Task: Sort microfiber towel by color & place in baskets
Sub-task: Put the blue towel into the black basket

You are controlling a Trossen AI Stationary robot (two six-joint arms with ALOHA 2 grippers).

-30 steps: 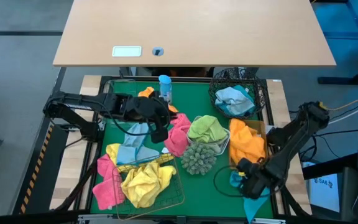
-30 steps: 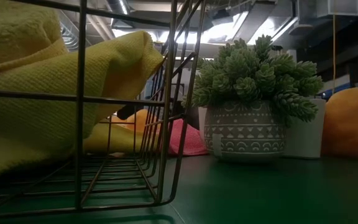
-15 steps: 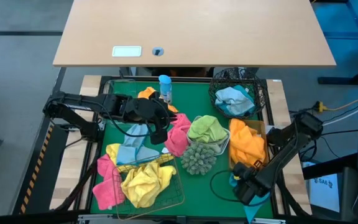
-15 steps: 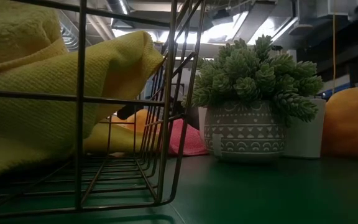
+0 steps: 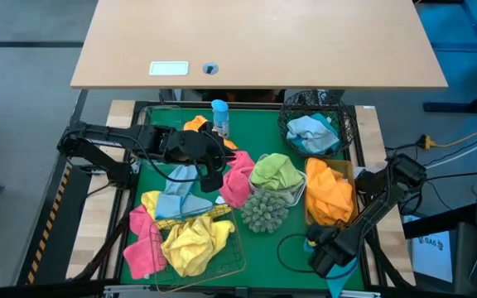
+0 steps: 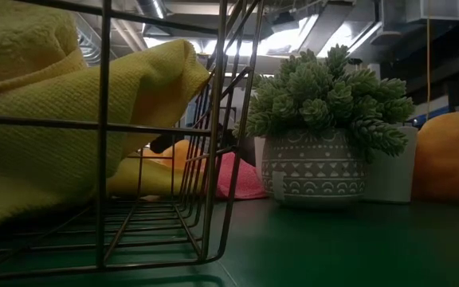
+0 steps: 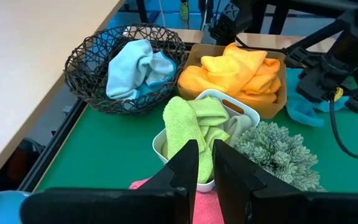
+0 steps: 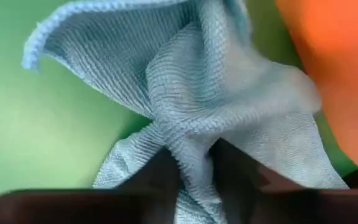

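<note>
1. While the left arm waits over the middle-left of the green mat [image 5: 292, 170], its left gripper [image 7: 205, 163] hangs above a pink towel [image 5: 238, 175], fingers [image 7: 185, 163] drawn nearly together with nothing between them
2. The right gripper [image 8: 194, 169] sits low at the mat's front right corner, its fingers pinching a fold of a blue towel [image 8: 191, 93] that lies bunched on the mat just beside the orange towels [image 5: 328, 189]
3. Those orange towels fill the tan rectangular tray [image 7: 279, 81]
4. The round black wire-mesh basket [image 5: 288, 126] at the back right holds light blue towels [image 5: 311, 132]
5. The white rectangular tray [image 7: 235, 107] at centre holds a green towel [image 5: 276, 171]
6. The square gold wire basket [image 5: 237, 257] at front left holds yellow towels [image 5: 195, 240]
7. A potted green succulent [image 5: 263, 211] sits just in front of the white tray
</note>
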